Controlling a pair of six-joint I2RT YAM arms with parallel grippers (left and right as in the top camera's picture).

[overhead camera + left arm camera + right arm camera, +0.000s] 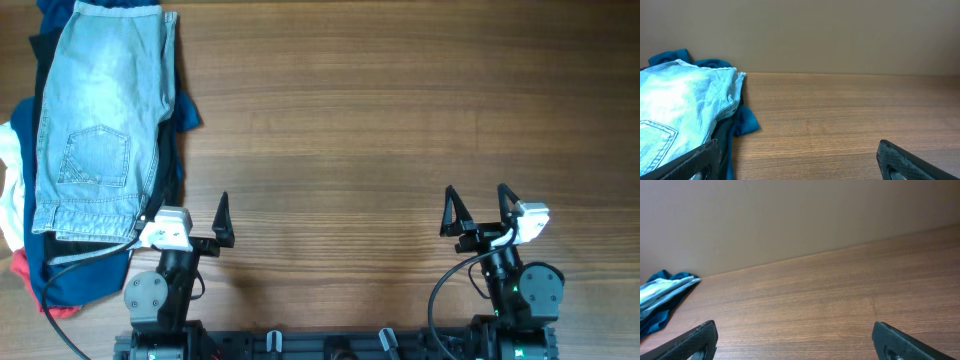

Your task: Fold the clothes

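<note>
**Both arms parked, shorts waiting at the far left**

The light blue faded denim shorts lie at about ten o'clock on the brown wood-grain table. They are spread on top of a heap of navy, white and red garments, with the waistband toward the robot and the leg hem pointing to twelve o'clock. Only one stitched back pocket shows, so the shorts look already doubled lengthwise, though that is a judgement from the overhead view.

No fold is in hand. The stage appears to be the very start, or a pause between folds. The next move probably calls for the left arm to reach toward eleven o'clock and pinch the waistband or the hem. It would have to take the denim alone, without catching the garments beneath. The shorts could then be brought to open wood or folded end to end.

The left fingers are spread to their widest and grasp nothing. The outer one sits just beside the waistband corner, and whether it brushes the cloth I cannot tell. The right fingers, at about three o'clock, are likewise released wide, holding nothing and well apart from any cloth
</note>
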